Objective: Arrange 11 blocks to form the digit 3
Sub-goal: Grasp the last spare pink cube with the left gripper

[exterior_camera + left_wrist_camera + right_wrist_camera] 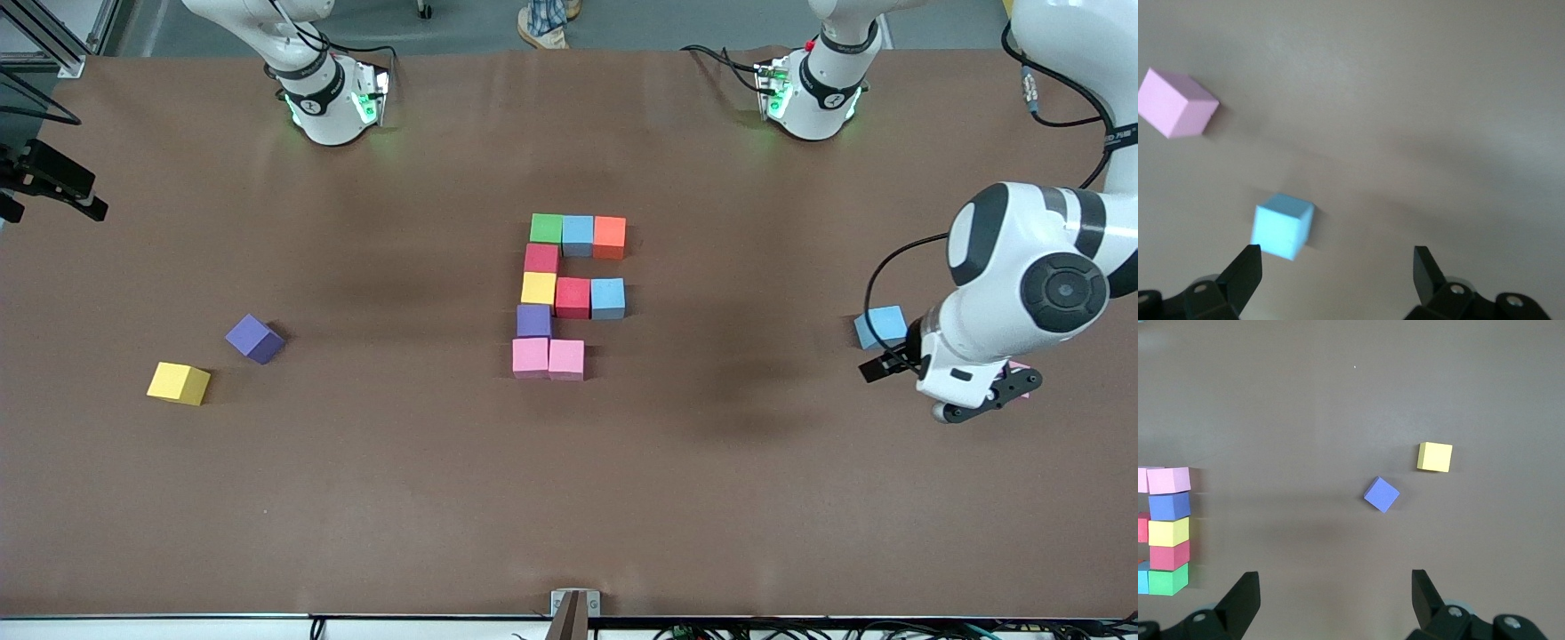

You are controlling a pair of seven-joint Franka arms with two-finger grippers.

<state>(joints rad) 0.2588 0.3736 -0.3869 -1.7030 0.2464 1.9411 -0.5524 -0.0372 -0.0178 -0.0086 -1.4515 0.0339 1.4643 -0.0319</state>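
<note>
Hovering with jaws apart, the left gripper hung over a loose pink block and light-blue block, likely to fill the digit 3 mid-table; the right gripper waited, jaws apart.

Open left claw, light blue block, pink block apart

Left end effector low over the table, fingers spread; right end effector high, fingers spread.

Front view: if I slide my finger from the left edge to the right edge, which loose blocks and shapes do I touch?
Yellow block → purple block → block figure → light blue block
</note>
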